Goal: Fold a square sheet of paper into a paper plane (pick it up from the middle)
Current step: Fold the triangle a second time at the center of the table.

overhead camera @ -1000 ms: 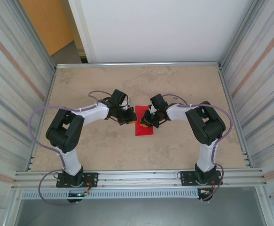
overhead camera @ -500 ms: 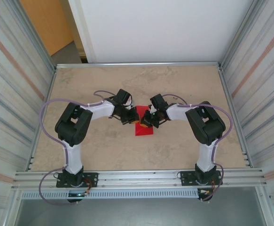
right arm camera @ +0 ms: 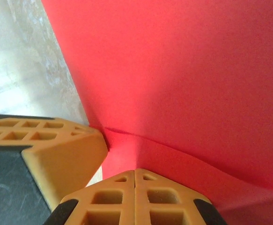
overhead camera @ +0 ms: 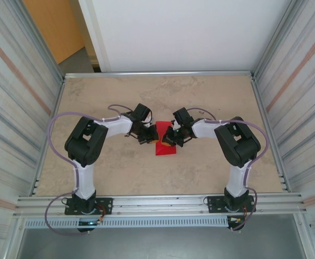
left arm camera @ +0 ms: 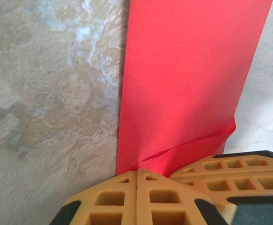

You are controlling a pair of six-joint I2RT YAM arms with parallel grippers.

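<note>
The red sheet of paper (overhead camera: pixel 166 148) lies near the middle of the table (overhead camera: pixel 211 97), between the two arms, and from above it looks like a narrow upright strip, so it seems already folded once. The left gripper (overhead camera: pixel 151 136) comes to it from the left and the right gripper (overhead camera: pixel 167 139) from the right, and the two meet over the middle of the sheet, very close to each other. In the left wrist view the left gripper (left arm camera: pixel 136 174) has its two orange fingers pressed together with no gap, and their tips touch the near edge of the paper (left arm camera: pixel 188 79), where a shallow crease runs across. In the right wrist view the right gripper (right arm camera: pixel 135 173) is closed in the same way, its tips against the paper (right arm camera: pixel 188 70), which rises steeply in front of them. It cannot be told whether either closed gripper has a bit of paper caught between the fingers.
</note>
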